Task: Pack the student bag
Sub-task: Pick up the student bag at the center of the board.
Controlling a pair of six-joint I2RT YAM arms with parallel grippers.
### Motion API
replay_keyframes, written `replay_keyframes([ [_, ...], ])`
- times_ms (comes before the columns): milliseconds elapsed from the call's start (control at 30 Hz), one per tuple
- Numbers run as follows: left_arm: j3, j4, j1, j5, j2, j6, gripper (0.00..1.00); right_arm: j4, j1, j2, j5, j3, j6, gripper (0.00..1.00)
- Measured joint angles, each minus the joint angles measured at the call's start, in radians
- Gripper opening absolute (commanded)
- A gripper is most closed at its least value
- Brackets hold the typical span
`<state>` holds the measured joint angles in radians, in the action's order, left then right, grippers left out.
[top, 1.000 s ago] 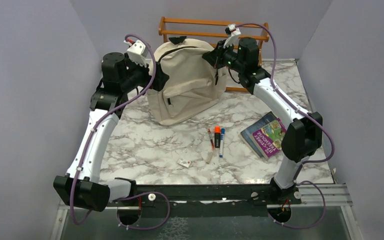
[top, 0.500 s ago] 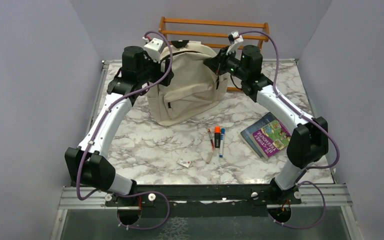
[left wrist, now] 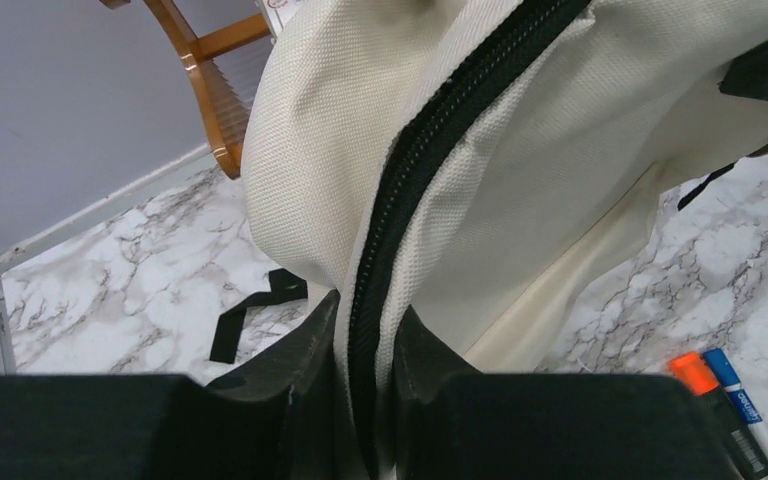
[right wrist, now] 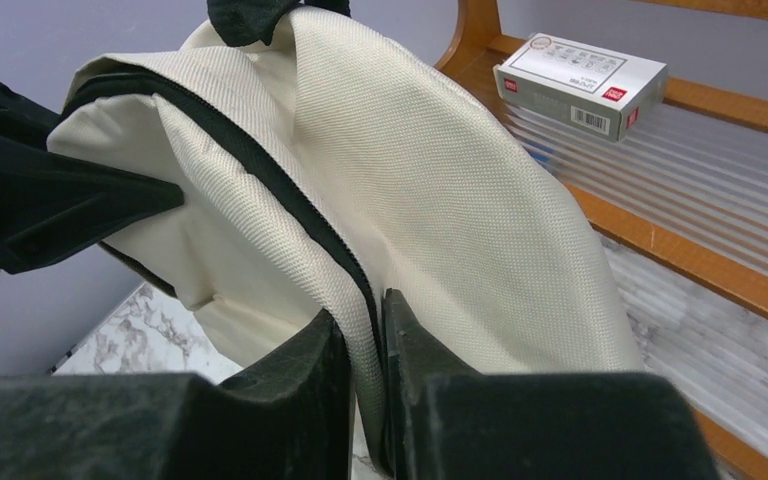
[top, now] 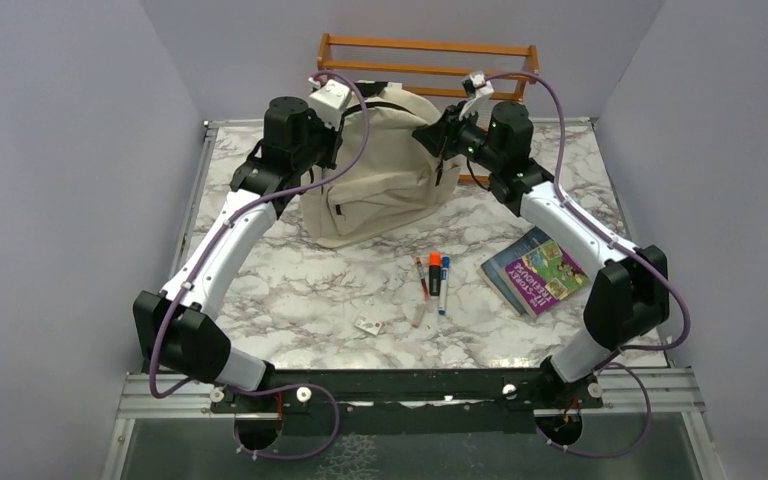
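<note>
Black left hand (left wrist: 365,345) and right hand (right wrist: 360,325) tight on student bag (top: 380,185)

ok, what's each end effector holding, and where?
The student bag, by its black zipper seam: left end effector on one side, right end effector opposite.

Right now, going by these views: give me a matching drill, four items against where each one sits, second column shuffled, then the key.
Items:
1. backpack
2. book
3. small box
4. orange-capped marker

Places:
A. lying between a red pen and a blue-capped pen
B. on a shelf of the wooden rack
C. lying flat near the right edge of the table
D. standing up at the back of the table, just in front of the rack

Pairs: 1-D, 2-C, 3-B, 4-A
</note>
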<state>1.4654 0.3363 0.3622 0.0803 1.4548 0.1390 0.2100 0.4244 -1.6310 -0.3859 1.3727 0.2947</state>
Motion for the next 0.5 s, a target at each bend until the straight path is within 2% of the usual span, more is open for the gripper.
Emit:
replay_keyframes([
  [100, -0.044, -0.039, 0.002, 0.002, -0.017, 0.001, 0.05, 0.006, 0.002, 0.032, 0.011, -0.036, 0.000, 0.35],
  [167, -0.071, -0.061, 0.005, 0.003, -0.031, 0.000, 0.03, 0.006, 0.002, 0.061, 0.028, -0.063, 0.003, 0.41],
  [500, -0.167, -0.149, 0.006, 0.030, -0.089, -0.011, 0.00, 0.006, 0.006, 0.315, 0.199, -0.299, 0.073, 0.49],
])
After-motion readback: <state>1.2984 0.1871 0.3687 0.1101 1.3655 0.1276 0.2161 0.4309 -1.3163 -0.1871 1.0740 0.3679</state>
